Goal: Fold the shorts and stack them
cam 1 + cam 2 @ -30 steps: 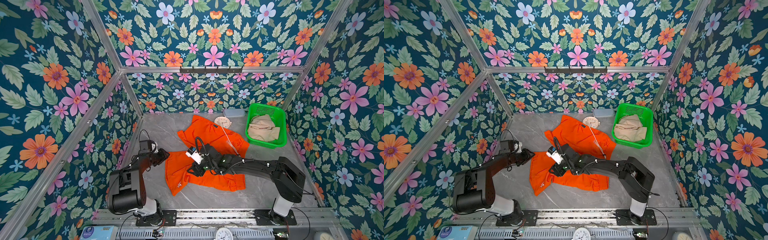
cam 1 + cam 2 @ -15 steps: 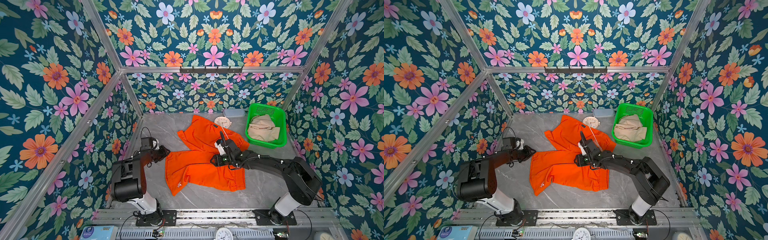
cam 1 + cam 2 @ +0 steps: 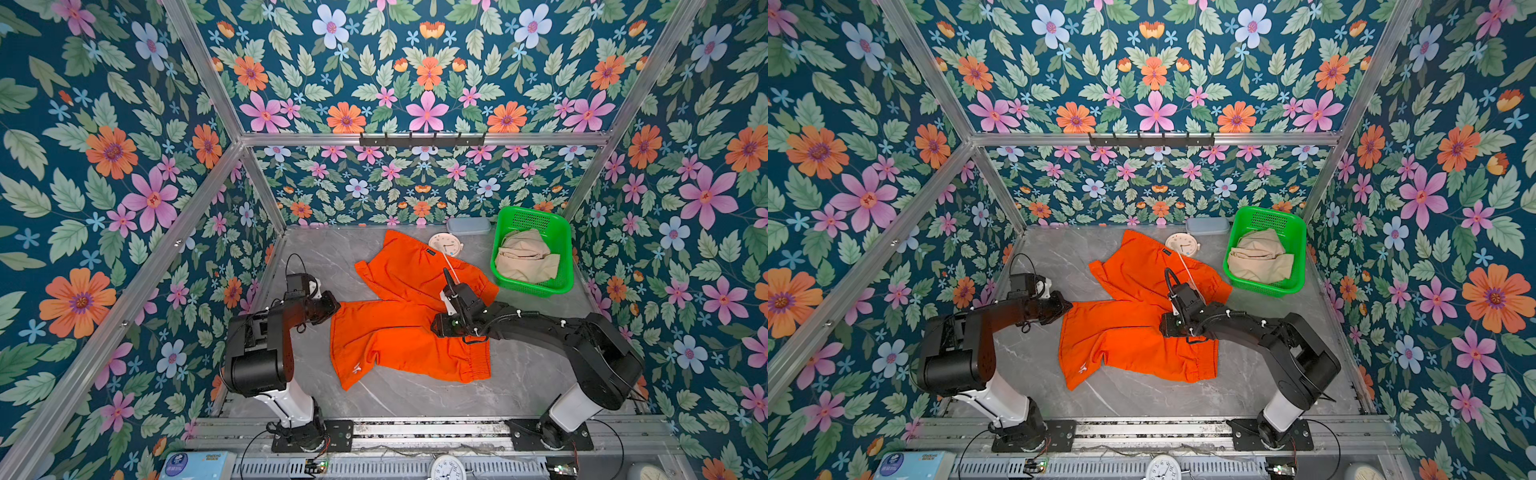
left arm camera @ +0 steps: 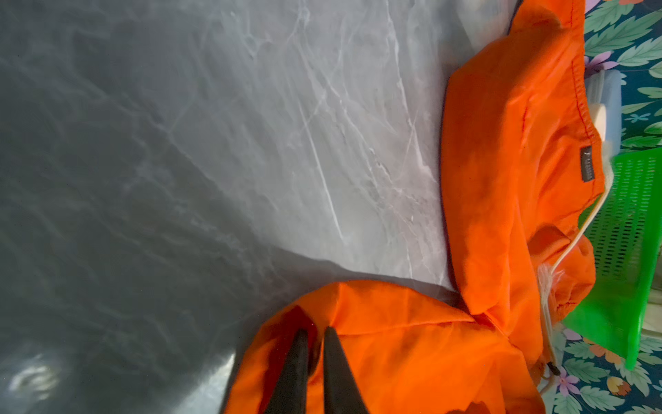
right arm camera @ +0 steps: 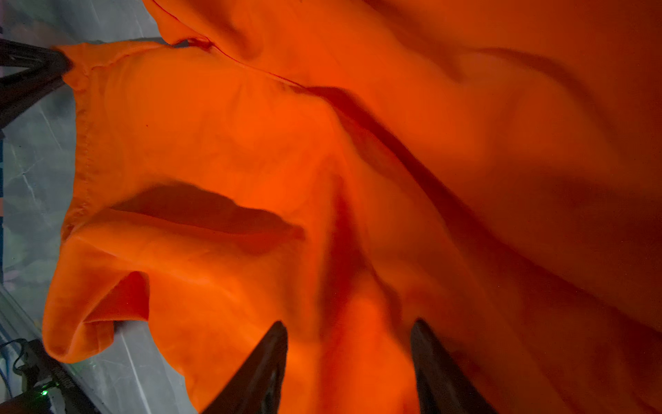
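Orange shorts [image 3: 399, 332] lie spread at the table's [image 3: 519, 374] centre. The left gripper [image 4: 315, 331] is clenched on their hem at 9 o'clock. The right gripper [image 5: 349, 324], jaws apart, is over the cloth towards 3 o'clock, grasping nothing. Tan shorts [image 3: 525, 257] sit in the basket [image 3: 536, 214] at 2 o'clock.

Grey marble-patterned tabletop [image 3: 415, 399] under spread orange shorts [image 3: 399, 332], green basket [image 3: 536, 214], small round clock [image 3: 445, 244], pale lidded box [image 3: 468, 225].

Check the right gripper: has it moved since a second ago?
Yes. The right gripper has shifted rightward across the orange shorts, away from their left edge and nearer the green basket.
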Robot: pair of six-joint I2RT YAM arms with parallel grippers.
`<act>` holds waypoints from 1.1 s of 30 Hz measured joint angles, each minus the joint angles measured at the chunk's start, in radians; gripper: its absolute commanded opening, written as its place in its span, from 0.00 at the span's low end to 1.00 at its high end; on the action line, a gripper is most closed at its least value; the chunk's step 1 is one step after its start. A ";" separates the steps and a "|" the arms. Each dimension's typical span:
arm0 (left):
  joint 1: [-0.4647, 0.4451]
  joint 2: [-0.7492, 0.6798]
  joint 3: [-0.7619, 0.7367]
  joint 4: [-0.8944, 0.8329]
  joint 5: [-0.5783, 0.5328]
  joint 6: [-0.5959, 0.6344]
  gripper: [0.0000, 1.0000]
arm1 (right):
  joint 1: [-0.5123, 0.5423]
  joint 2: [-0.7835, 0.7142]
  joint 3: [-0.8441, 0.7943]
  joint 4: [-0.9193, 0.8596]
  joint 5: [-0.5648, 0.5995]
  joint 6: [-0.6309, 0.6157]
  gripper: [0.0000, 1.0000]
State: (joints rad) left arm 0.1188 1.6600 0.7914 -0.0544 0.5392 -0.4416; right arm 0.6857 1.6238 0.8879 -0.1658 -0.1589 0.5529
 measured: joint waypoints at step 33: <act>0.000 0.082 0.375 -0.213 -0.168 0.142 0.38 | -0.005 -0.273 -0.035 -0.177 0.044 -0.042 0.60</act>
State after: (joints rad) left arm 0.1192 1.7416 1.1664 -0.2672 0.3710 -0.3000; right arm 0.6807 1.3510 0.8524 -0.3424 -0.1146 0.5106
